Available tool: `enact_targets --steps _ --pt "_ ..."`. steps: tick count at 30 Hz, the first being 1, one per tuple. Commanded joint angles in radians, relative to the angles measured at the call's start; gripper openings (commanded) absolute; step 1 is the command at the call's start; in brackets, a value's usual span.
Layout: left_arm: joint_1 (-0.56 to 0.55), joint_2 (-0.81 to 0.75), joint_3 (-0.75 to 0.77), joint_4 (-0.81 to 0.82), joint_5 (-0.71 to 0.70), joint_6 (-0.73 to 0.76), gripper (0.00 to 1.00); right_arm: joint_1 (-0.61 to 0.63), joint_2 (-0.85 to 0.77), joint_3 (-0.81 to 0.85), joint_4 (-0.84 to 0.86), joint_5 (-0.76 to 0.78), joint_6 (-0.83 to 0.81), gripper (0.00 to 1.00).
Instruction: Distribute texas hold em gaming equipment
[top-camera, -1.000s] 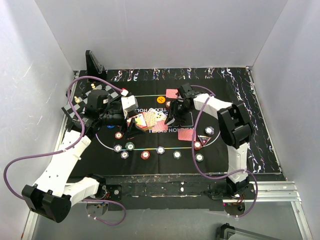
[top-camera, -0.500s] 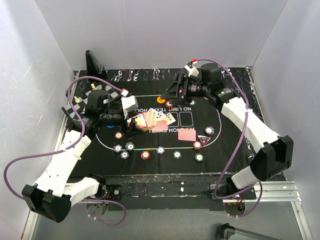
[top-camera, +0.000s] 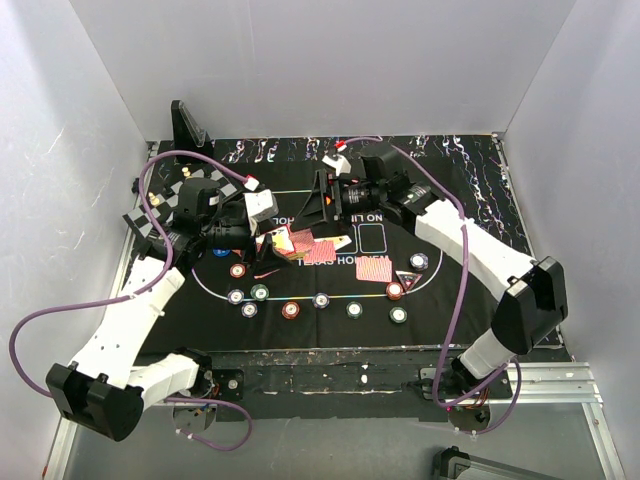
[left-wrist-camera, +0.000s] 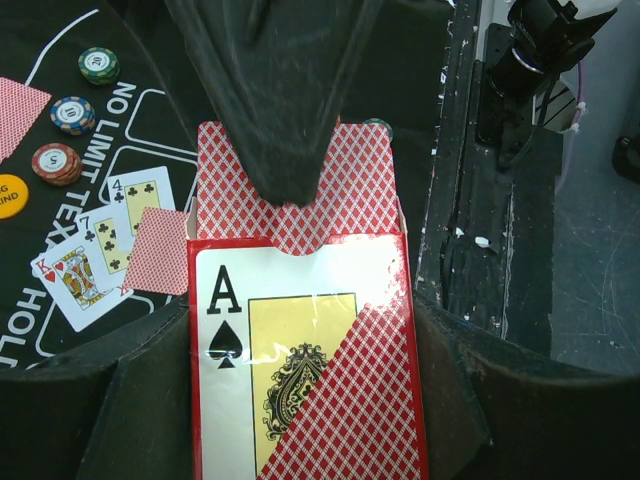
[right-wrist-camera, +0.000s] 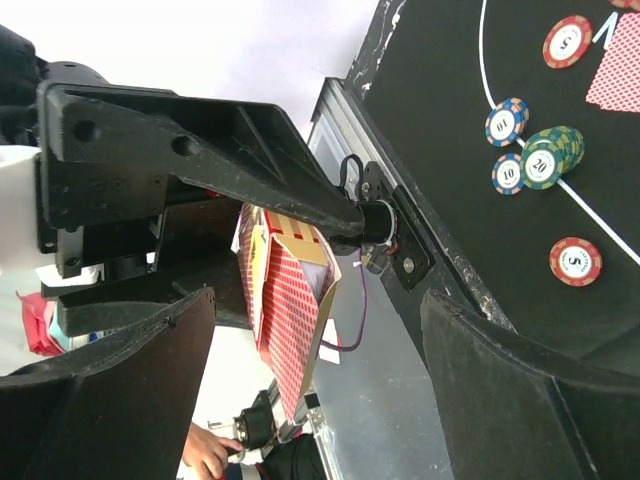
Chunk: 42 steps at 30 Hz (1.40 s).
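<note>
Snugly, card box (left-wrist-camera: 255, 290) sits within left hand (left-wrist-camera: 300, 335).

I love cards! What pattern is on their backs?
Red-and-white criss-cross, clearest on the card sticking from the pack in the left wrist view.

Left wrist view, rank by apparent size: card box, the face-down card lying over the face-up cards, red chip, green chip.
1. card box: largest, but it is nearest the camera, so this says little about true size.
2. face-down card
3. red chip and green chip: look alike, not ranked.
</note>
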Motion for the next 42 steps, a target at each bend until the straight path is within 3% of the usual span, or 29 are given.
enact_targets --steps 1,3,17,29,35,42 --pt "0.007 -0.001 0.03 0.034 0.03 -0.004 0.0 0.025 0.031 0.023 0.031 -0.033 0.0 0.9" --pt "0.007 0.0 0.033 0.034 0.03 -0.004 0.0 0.031 0.043 0.022 0.028 -0.037 0.0 0.89" --pt "0.007 -0.007 0.03 0.035 0.037 -0.012 0.0 -0.003 -0.015 -0.122 0.141 -0.094 0.084 0.51" --pt "0.005 -0.012 0.029 0.037 0.035 -0.013 0.0 -0.033 -0.069 -0.142 0.135 -0.108 0.098 0.41" --pt "0.005 -0.015 0.024 0.038 0.03 -0.013 0.0 -0.05 -0.092 -0.15 0.124 -0.117 0.103 0.29" --pt "0.005 -0.018 0.023 0.038 0.03 -0.01 0.0 -0.079 -0.122 -0.162 0.091 -0.123 0.091 0.26"
